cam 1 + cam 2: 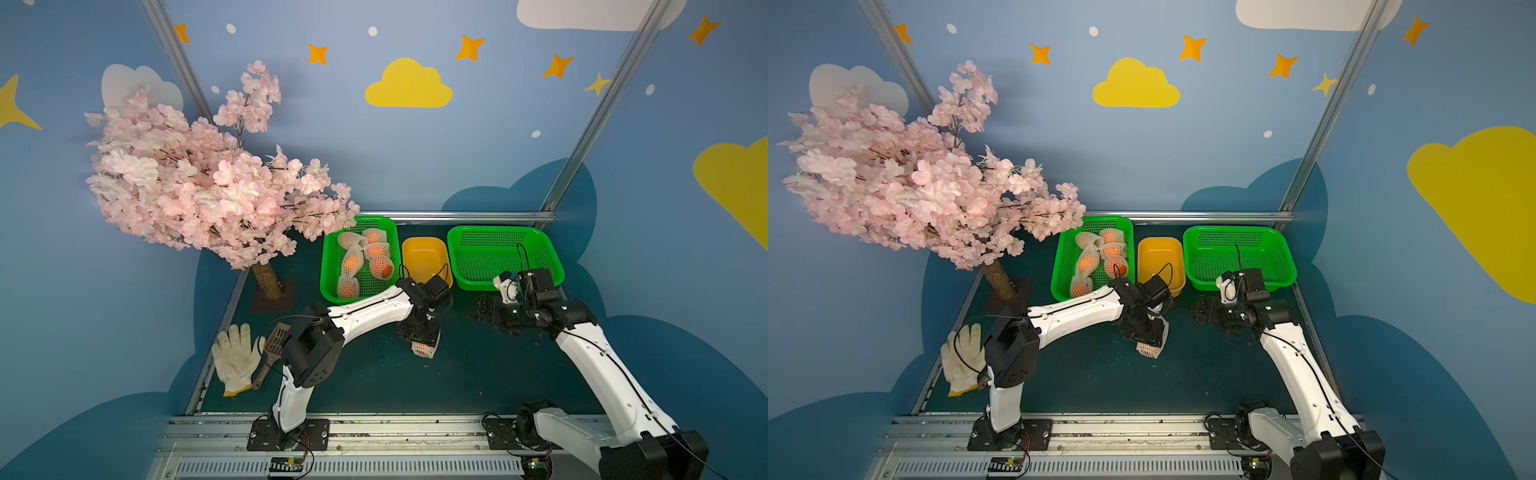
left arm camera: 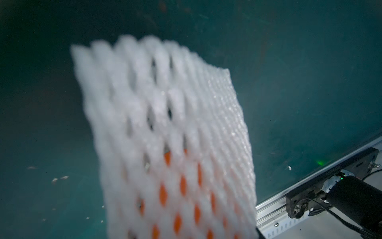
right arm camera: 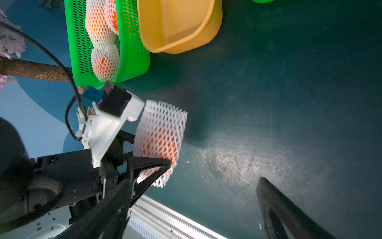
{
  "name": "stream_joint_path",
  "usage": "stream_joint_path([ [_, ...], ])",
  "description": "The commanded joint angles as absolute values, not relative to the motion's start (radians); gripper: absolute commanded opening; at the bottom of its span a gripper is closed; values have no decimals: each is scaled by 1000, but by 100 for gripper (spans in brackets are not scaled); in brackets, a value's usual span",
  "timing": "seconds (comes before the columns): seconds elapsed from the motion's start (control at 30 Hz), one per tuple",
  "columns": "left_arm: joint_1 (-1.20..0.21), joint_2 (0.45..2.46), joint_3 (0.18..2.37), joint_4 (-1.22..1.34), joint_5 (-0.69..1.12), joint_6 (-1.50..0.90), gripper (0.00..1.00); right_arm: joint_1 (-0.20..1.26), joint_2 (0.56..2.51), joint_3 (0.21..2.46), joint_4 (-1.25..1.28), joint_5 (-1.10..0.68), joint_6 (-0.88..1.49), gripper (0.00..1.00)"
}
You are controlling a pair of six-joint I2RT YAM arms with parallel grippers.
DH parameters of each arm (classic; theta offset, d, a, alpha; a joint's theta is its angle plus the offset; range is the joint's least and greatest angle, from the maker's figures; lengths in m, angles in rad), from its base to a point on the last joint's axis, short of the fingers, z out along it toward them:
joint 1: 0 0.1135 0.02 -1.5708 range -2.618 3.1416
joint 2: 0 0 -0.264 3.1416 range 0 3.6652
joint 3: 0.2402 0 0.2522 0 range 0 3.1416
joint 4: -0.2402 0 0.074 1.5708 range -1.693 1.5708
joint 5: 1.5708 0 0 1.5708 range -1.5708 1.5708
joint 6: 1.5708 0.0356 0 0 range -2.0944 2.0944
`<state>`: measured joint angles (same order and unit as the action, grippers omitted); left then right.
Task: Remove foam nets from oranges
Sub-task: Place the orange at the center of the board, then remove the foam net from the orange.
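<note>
Item under inspection: one foam net, with an orange showing through its mesh. It is clamped in the left gripper over the dark green table, in front of the yellow tub. Further netted oranges lie in the left green basket. The right gripper stands spread wide and empty, near the right green basket.

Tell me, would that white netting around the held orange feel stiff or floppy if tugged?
Probably soft: the foam net creases where the left end effector pinches it. Its empty end holds an open tube shape, so likely springy, not limp.
</note>
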<state>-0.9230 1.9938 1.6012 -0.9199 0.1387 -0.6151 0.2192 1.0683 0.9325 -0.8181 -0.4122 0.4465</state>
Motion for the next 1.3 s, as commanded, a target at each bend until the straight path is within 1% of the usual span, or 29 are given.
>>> stream_joint_path([
  [0.0, -919, 2014, 1594, -881, 175, -648, 59, 215, 1078, 892, -776, -456, 494, 94],
  [0.13, -912, 2049, 1577, -848, 201, -648, 67, 209, 1092, 857, -759, -460, 504, 94],
  [0.23, -911, 2072, 1581, -847, 201, -644, 70, 203, 1101, 848, -761, -463, 504, 94],
  [0.3, -908, 2071, 1586, -860, 200, -647, 76, 196, 1107, 849, -769, -468, 503, 94],
  [0.37, -901, 2033, 1577, -867, 189, -668, 86, 191, 1112, 858, -792, -482, 496, 94],
  [0.4, -893, 2007, 1568, -864, 190, -682, 91, 190, 1114, 861, -801, -488, 495, 94],
  [0.43, -883, 1967, 1551, -852, 203, -699, 99, 189, 1115, 862, -807, -499, 493, 94],
  [0.47, -871, 1922, 1527, -828, 220, -715, 100, 190, 1116, 859, -805, -513, 492, 94],
  [0.5, -861, 1882, 1506, -810, 227, -731, 100, 189, 1116, 856, -800, -528, 494, 94],
  [0.6, -809, 1758, 1416, -713, 328, -772, 100, 189, 1133, 839, -758, -591, 499, 94],
  [0.67, -769, 1689, 1332, -616, 396, -803, 100, 190, 1163, 820, -693, -680, 505, 94],
  [0.77, -703, 1631, 1209, -468, 492, -847, 100, 208, 1237, 799, -598, -811, 511, 93],
  [0.9, -636, 1594, 1076, -226, 598, -875, 96, 239, 1359, 796, -509, -928, 491, 87],
  [0.93, -627, 1596, 1066, -188, 622, -862, 95, 249, 1384, 801, -497, -934, 485, 86],
  [1.1, -610, 1625, 1087, -167, 666, -783, 90, 273, 1455, 781, -382, -924, 525, 85],
  [1.17, -599, 1635, 1074, -138, 684, -784, 88, 284, 1498, 786, -377, -927, 532, 81],
  [1.27, -592, 1642, 1060, -117, 704, -765, 84, 305, 1530, 804, -411, -901, 525, 79],
])
